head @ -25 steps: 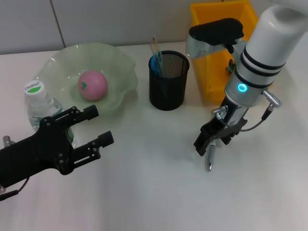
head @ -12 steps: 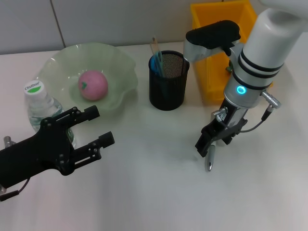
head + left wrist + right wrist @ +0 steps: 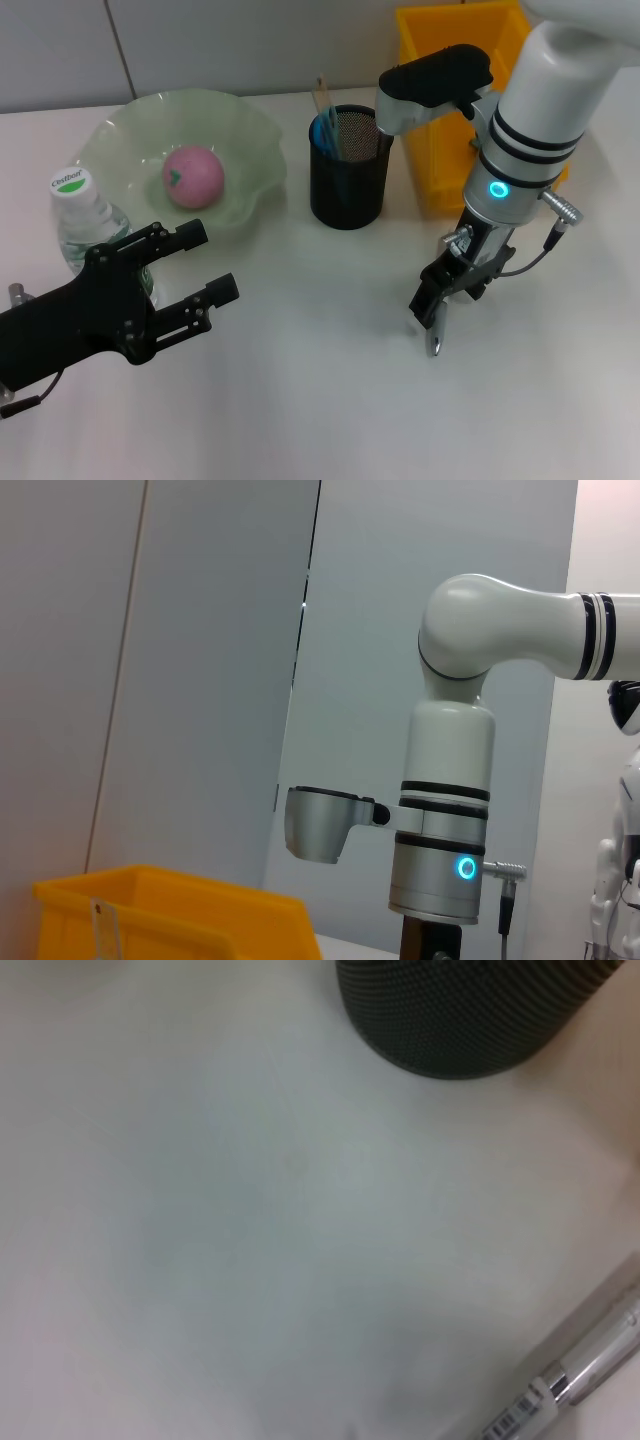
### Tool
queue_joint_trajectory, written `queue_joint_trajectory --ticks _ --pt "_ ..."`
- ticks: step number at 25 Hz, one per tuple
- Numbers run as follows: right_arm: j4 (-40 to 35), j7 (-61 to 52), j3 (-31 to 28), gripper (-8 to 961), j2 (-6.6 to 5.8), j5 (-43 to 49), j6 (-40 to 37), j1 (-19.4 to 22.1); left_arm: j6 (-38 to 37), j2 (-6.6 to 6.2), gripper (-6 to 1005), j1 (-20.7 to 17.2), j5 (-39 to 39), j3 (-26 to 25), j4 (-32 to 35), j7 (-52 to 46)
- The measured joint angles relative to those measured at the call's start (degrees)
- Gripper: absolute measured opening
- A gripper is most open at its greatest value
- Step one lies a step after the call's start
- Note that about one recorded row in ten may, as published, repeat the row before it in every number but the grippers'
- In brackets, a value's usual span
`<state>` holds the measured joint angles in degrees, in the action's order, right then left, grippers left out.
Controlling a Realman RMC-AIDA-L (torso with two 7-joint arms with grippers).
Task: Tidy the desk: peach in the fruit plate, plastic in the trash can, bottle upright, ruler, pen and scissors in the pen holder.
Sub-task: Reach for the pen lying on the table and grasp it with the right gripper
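White desk [image 3: 320, 400], grey wall panels behind. Right gripper [image 3: 432, 305] is open around the pen [image 3: 436, 328] right of the holder [image 3: 349, 167]; left gripper [image 3: 190, 265] spread, empty.

Even bright overhead light, soft shadows; right wrist view blurred.

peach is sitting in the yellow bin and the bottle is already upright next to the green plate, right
Not quite. In the head view the peach sits in the green plate, not the yellow bin. The bottle is indeed upright next to that plate.
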<state>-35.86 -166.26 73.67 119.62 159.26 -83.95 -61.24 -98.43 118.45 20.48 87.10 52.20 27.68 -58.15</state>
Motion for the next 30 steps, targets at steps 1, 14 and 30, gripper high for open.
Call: queue_joint_trajectory --ticks 1,14,30 --pt "0.0 0.0 0.2 722 0.0 0.0 0.0 0.0 0.0 0.02 711 0.0 0.0 0.0 0.0 0.0" --pt "0.1 0.0 2.9 715 0.06 -0.1 0.5 -0.7 0.1 0.03 711 0.0 0.0 0.0 -0.1 -0.2" --pt "0.2 0.7 3.4 706 0.09 -1.5 0.5 -0.8 0.0 0.02 711 0.0 -0.6 0.0 -0.1 -0.1"
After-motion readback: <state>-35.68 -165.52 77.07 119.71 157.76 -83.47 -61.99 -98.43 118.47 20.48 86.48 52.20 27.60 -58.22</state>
